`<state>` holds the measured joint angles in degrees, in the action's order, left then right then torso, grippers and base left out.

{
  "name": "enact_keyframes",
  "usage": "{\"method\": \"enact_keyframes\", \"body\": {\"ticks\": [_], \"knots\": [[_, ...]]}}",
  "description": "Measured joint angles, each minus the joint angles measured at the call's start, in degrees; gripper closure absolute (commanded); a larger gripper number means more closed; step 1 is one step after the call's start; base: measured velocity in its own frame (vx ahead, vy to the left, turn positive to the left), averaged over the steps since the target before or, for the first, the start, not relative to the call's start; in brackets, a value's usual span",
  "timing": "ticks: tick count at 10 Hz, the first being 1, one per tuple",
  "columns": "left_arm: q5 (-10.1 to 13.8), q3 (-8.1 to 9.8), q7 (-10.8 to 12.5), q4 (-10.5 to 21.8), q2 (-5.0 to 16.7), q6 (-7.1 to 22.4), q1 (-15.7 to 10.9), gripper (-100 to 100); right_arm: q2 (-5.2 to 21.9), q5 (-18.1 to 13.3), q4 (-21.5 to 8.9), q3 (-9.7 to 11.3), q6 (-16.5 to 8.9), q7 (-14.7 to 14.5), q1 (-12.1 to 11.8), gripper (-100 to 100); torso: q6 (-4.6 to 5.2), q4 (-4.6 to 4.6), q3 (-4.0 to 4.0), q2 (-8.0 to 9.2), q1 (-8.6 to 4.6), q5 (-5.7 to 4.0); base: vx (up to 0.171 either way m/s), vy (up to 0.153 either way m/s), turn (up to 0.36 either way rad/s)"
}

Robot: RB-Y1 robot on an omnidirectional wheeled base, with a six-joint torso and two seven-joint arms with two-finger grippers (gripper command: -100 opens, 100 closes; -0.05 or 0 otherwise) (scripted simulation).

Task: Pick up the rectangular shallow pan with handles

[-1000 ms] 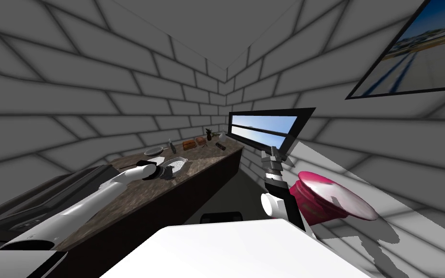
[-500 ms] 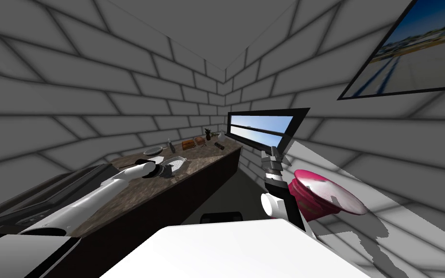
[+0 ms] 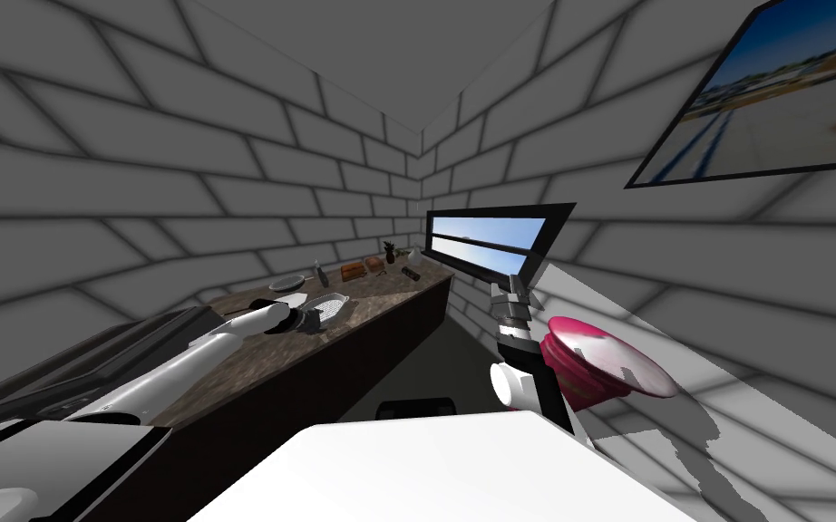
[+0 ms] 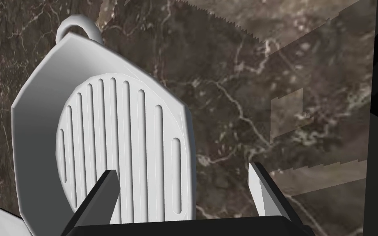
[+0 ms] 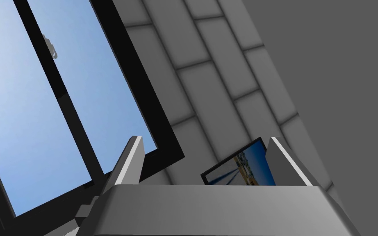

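A pale grey shallow pan [image 4: 102, 135] with a ridged floor and a loop handle [image 4: 77, 26] lies on the brown marble counter [image 4: 266, 90]. In the head view the pan [image 3: 333, 305] sits mid-counter, right in front of my left gripper [image 3: 306, 318]. The left gripper [image 4: 184, 186] hangs open just above the pan's near end. One finger is over the ridged floor, the other over bare counter, and the pan's side rim lies between them. My right gripper [image 3: 509, 292] is raised beside the window and stands open [image 5: 206, 164], holding nothing.
Farther along the counter stand a round dish [image 3: 287, 284], a bottle [image 3: 320, 272], two brown boxes [image 3: 353, 271], a small plant [image 3: 391, 252] and a dark item [image 3: 413, 273]. A dark appliance [image 3: 90, 362] adjoins the counter's near end. A pink-red round object [image 3: 602, 362] sits at my right.
My head view has drifted slightly, so the room shifts a little to the left. The left gripper stays open at the pan's near end; the right arm is unmoved.
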<state>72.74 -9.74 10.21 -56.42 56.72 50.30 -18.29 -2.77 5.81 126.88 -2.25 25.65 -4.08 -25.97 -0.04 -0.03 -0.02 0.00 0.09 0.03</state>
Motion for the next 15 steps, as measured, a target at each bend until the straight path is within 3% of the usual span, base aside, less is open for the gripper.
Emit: {"method": "enact_keyframes", "body": {"ticks": [1,5,6,7,11,12,14,15], "knots": [[0.01,0.00,-0.06,0.08,0.00,-0.02,0.00,100,0.00,0.00,0.00,0.00,0.00,0.00,0.00,0,0.01,-0.01,-0.01,-0.02,0.03,0.01,0.000,0.000,0.000],[0.00,-0.06,-0.11,0.05,-0.04,0.06,0.04,100,0.00,0.00,0.00,0.00,0.00,0.00,0.00,0,-0.03,0.02,-0.01,-0.04,0.07,0.01,0.000,0.000,0.000],[-0.01,-0.06,-0.12,0.05,-0.03,0.07,0.03,0,0.00,0.00,0.00,0.00,0.00,0.00,0.00,0,-0.03,0.02,-0.01,-0.04,0.07,0.01,0.000,0.000,0.000],[-0.01,-0.06,-0.12,0.05,-0.02,0.06,0.02,100,0.00,0.00,0.00,0.00,0.00,0.00,0.00,0,-0.03,0.02,-0.01,-0.03,0.06,0.02,0.046,0.053,0.012],[-4.24,1.73,6.27,-7.85,0.17,1.10,5.55,100,0.01,0.00,0.00,-0.01,0.00,0.00,-0.01,0,-0.23,-0.10,-0.13,-0.18,0.51,0.15,0.041,0.051,0.016],[-4.38,1.77,6.69,-8.90,0.01,1.10,5.82,100,0.00,0.00,0.00,-0.01,0.00,0.00,0.00,0,-0.17,-0.09,-0.13,-0.17,0.45,0.16,0.043,0.041,-0.006],[-6.21,2.88,9.51,-12.53,0.29,1.51,8.86,100,0.01,0.00,0.00,-0.01,0.00,0.00,-0.01,0,-0.33,-0.18,-0.18,-0.19,0.65,0.22,0.028,0.032,0.020],[-6.38,2.81,10.04,-13.58,0.22,1.73,8.86,100,0.00,0.00,0.00,-0.01,0.00,0.00,0.00,0,-0.27,-0.15,-0.15,-0.16,0.59,0.20,0.000,0.000,0.000]]}}
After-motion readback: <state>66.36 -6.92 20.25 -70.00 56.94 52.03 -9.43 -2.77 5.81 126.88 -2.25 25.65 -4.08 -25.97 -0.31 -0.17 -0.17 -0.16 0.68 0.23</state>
